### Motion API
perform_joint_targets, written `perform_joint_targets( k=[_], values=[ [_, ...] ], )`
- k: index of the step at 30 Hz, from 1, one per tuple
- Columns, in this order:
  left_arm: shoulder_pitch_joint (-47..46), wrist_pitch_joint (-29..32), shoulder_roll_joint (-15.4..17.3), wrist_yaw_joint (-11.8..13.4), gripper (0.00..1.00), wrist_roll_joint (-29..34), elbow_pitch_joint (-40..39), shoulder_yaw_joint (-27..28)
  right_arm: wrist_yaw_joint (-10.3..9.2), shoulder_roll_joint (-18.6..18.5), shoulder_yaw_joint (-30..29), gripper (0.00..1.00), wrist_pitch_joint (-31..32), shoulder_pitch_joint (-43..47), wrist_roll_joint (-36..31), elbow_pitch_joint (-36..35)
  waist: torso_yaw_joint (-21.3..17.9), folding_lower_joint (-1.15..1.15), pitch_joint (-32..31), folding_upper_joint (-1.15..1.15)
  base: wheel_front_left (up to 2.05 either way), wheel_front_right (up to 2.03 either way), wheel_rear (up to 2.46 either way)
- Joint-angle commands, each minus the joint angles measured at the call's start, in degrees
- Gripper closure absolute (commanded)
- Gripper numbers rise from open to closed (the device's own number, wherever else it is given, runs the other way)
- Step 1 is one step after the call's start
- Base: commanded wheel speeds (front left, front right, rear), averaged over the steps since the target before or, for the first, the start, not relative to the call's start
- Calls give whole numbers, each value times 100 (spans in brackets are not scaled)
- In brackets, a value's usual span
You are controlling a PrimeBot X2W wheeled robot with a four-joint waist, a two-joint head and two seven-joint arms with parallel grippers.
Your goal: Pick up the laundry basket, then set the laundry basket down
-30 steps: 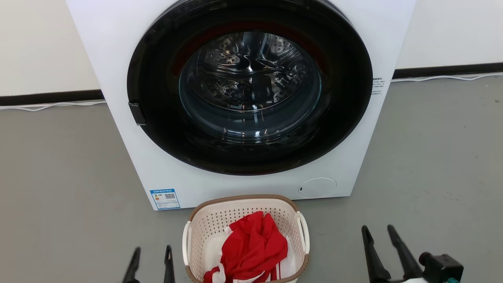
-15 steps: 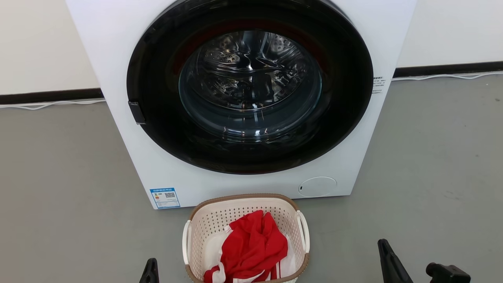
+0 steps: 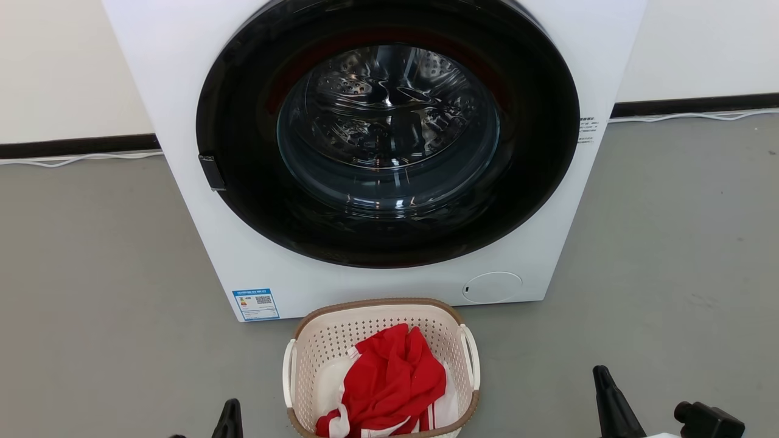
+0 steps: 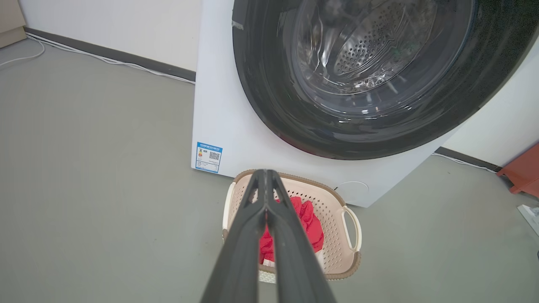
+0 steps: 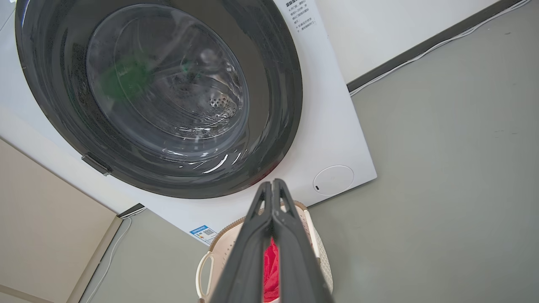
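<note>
**Basket between two closed grippers, one handle facing each**

Head view: the laundry basket (image 3: pixel 341 337) sits on the floor (image 3: pixel 91 274) just in front of the washer (image 3: pixel 201 255), at 6 o'clock from its door, with a red garment (image 3: pixel 392 380) inside. Its white handles face 9 and 3 o'clock. The near end is cut off, so I cannot tell its long axis. The left gripper (image 3: pixel 231 410) has the basket at about 2 o'clock and looks nearer, while the right gripper (image 3: pixel 604 377) has it at 9 o'clock, farther off.

Left wrist view: the left gripper (image 4: pixel 264 174) has its fingers pressed together on nothing, and the basket (image 4: pixel 332 219) lies behind them toward 5 o'clock.

Right wrist view: the right gripper (image 5: pixel 273 185) is likewise closed and empty, with the basket (image 5: pixel 321 252) behind its fingers.

Judged from this, both must spread before reaching inward for a handle.
</note>
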Motion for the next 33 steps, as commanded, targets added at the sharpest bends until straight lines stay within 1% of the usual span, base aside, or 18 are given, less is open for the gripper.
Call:
perform_joint_targets(
  k=[1,33],
  values=[
    [-308,13,50,-65,100,-182,-113,85,10,-48,-27,100,41,-259,177,-182,1,-1,3,0,0,0,0],
    [-769,472,90,-477,100,-2380,94,358,20,-74,-226,100,531,-513,2109,-276,19,-1,65,0,0,0,0]
  ],
)
